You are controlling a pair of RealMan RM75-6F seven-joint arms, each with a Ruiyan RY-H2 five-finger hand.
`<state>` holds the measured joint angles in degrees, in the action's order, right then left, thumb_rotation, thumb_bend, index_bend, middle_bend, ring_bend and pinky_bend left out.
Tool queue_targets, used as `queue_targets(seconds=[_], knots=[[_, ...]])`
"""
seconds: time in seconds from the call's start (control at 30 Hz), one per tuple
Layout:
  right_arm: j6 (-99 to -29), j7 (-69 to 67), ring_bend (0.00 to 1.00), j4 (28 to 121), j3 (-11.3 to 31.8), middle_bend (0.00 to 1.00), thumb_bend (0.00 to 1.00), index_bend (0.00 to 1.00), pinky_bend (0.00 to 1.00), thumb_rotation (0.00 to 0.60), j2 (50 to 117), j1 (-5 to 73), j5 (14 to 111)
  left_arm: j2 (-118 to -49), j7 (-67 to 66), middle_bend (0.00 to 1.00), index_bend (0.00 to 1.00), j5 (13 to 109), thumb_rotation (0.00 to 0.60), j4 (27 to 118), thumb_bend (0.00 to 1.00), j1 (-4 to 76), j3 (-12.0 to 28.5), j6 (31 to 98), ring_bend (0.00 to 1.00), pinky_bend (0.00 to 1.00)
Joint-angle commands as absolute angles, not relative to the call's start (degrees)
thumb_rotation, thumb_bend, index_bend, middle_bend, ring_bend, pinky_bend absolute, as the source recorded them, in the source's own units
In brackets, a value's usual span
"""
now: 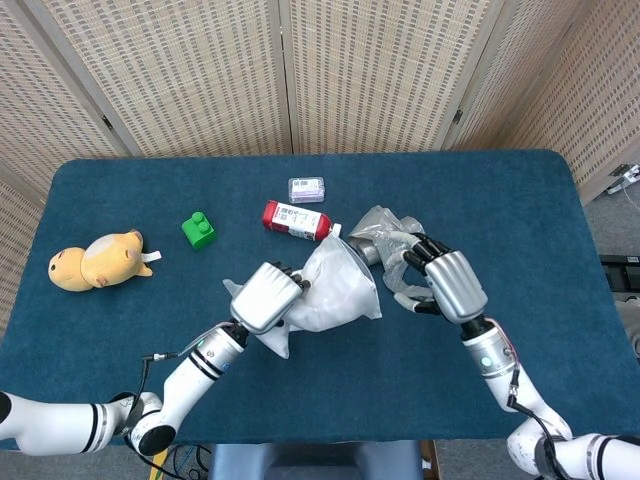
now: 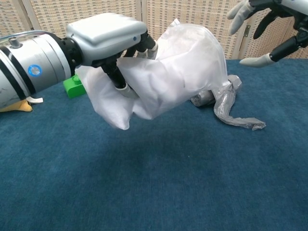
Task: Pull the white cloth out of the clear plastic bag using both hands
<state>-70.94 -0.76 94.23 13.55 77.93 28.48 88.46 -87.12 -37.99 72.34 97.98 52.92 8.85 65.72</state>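
My left hand (image 1: 268, 297) grips the white cloth (image 1: 335, 285) and holds it bunched up above the blue table; in the chest view the left hand (image 2: 106, 36) has its fingers dug into the white cloth (image 2: 178, 72). The clear plastic bag (image 1: 385, 232) lies crumpled on the table at the cloth's right end, and the chest view shows the clear plastic bag (image 2: 231, 103) trailing from under the cloth. My right hand (image 1: 445, 280) hovers just right of the bag. Seen from the chest, the right hand (image 2: 272, 24) has its fingers spread and holds nothing.
A red-and-white bottle (image 1: 296, 220) lies just behind the cloth, with a small clear box (image 1: 307, 189) behind it. A green block (image 1: 198, 231) and a yellow plush toy (image 1: 95, 262) sit to the left. The table's front edge (image 1: 330, 440) is near.
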Motion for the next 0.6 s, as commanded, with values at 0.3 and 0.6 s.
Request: queue_targets(seconds=[0.3,0.6], knots=[[-69.15,0.34,0.18,93.41,14.01,0.20,0.12,0.42,0.38,0.600,80.57,31.54,86.79,-85.76,-38.16,0.78,0.54,73.76,0.600,99.65,0.13,52.49,9.80,65.61,0.63,0.64],[-68.54,0.89,0.17,92.70,13.98,0.19,0.08,0.42,0.38,0.600,82.01,33.08,85.59,-85.24,-38.03,0.78,0.54,74.44,0.600,100.49,0.13,52.20,10.54,65.64,0.63,0.64]])
